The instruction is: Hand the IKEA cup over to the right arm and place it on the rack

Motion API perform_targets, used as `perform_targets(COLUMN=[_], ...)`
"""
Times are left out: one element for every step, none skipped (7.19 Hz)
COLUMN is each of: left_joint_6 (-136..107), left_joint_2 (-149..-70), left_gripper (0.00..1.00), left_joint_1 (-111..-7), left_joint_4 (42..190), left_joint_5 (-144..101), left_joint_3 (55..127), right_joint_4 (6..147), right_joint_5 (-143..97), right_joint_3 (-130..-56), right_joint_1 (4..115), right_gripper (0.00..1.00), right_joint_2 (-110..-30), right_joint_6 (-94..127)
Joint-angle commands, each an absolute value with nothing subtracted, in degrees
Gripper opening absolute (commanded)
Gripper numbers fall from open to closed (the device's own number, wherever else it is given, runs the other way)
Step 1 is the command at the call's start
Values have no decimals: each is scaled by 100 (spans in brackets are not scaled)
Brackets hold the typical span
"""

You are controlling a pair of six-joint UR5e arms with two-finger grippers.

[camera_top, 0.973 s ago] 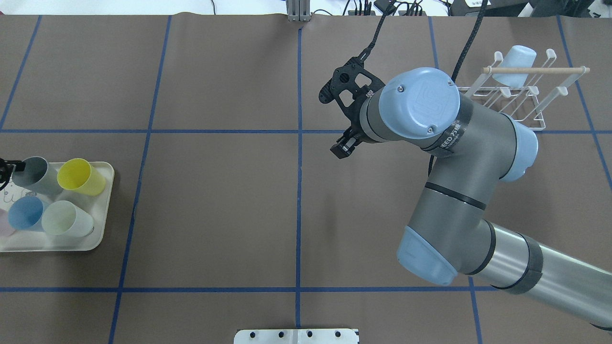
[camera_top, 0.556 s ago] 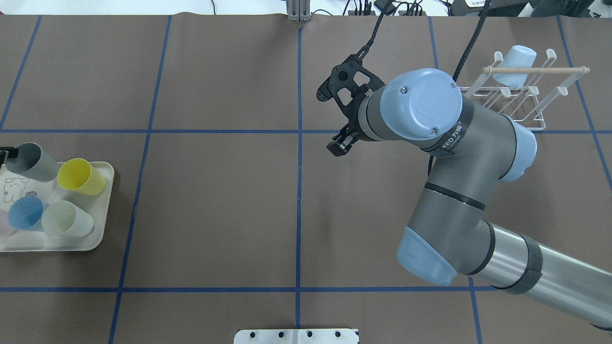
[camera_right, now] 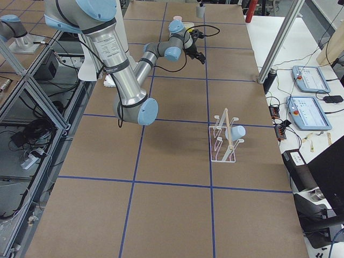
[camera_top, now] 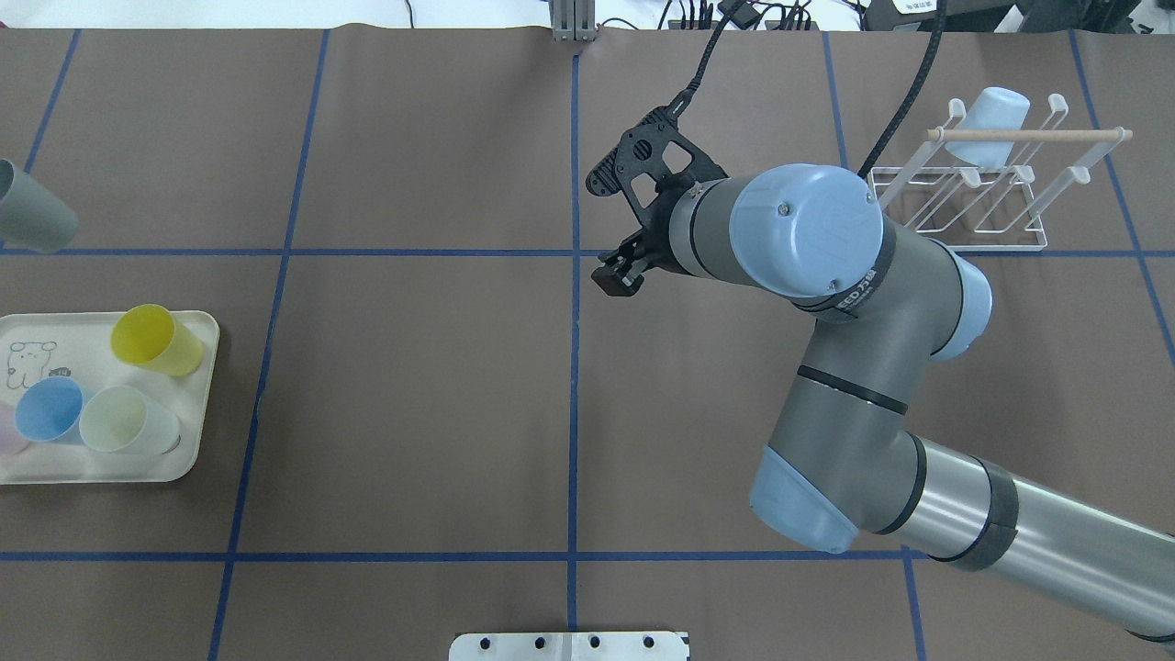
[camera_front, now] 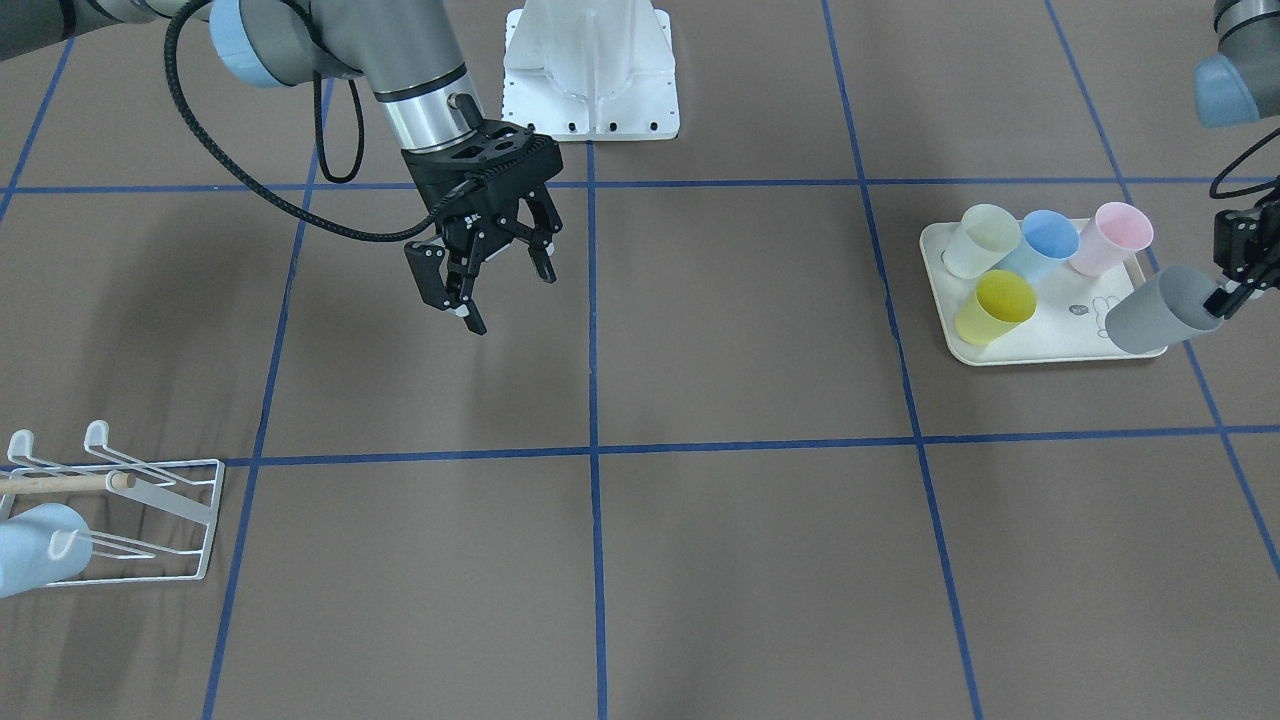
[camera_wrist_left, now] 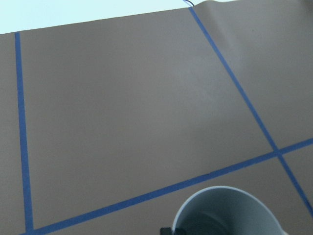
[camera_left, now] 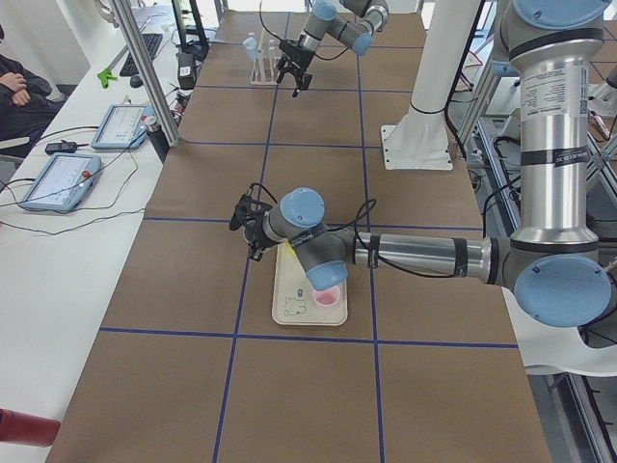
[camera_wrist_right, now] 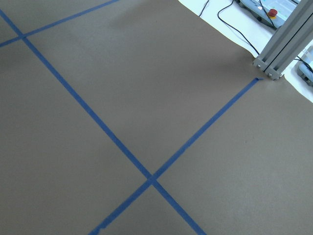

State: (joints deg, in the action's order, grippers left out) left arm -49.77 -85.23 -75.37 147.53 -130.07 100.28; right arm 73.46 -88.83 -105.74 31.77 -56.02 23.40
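My left gripper [camera_front: 1232, 292] is shut on the rim of a grey cup [camera_front: 1158, 312] and holds it tilted in the air beside the tray's outer end. The cup shows at the left edge of the overhead view [camera_top: 33, 220] and its open rim in the left wrist view [camera_wrist_left: 227, 211]. My right gripper [camera_front: 510, 300] is open and empty, above the table near the middle [camera_top: 619, 275]. The white wire rack [camera_top: 975, 204] with a wooden dowel [camera_top: 1028, 135] stands at the far right and carries a pale blue cup [camera_top: 990, 115].
A cream rabbit-print tray [camera_top: 110, 470] at the left holds yellow [camera_top: 151, 338], blue [camera_top: 48, 410] and pale green [camera_top: 124, 420] cups, and a pink one [camera_front: 1112, 236]. The right arm's elbow [camera_top: 826, 303] hangs over the right half. A white mount base [camera_front: 590, 70] sits at the robot's side.
My left gripper has lifted the grey cup off the tray and carried it away from the robot's side. My right gripper has shifted left toward the table's centre line, still open.
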Motion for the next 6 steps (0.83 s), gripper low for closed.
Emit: perform_targets(left_joint_6=[-7741, -9127, -10681, -11758, -12430, -12532], left_joint_2=[-8674, -8936, -9495, -9979, -10376, -10536], left_gripper=[0, 0, 0, 0, 0, 0], left_joint_1=[-7114, -6754, -6376, -5946, -5463, -4919], left_joint_4=[14678, 14713, 14695, 14687, 14669, 14660], left_joint_5=[-13069, -13061, -12982, -12816, -12240, -11852], left_joint_3=[11043, 11239, 11259, 11233, 11224, 11189], right_joint_4=[6970, 6726, 6315, 6006, 5820, 5592], right_joint_5=[-8474, -8325, -8071, -7903, -7919, -7928], right_joint_3=[-10494, -10485, -10477, -10346, -10275, -10274], right_joint_1=[2998, 2875, 2683, 2541, 2523, 2488], right_gripper=[100, 100, 100, 100, 100, 100], right_joint_2=[-5590, -5599, -5625, -5625, -5634, -5616], right_joint_6=[2434, 2478, 2479, 2452, 2313, 1955])
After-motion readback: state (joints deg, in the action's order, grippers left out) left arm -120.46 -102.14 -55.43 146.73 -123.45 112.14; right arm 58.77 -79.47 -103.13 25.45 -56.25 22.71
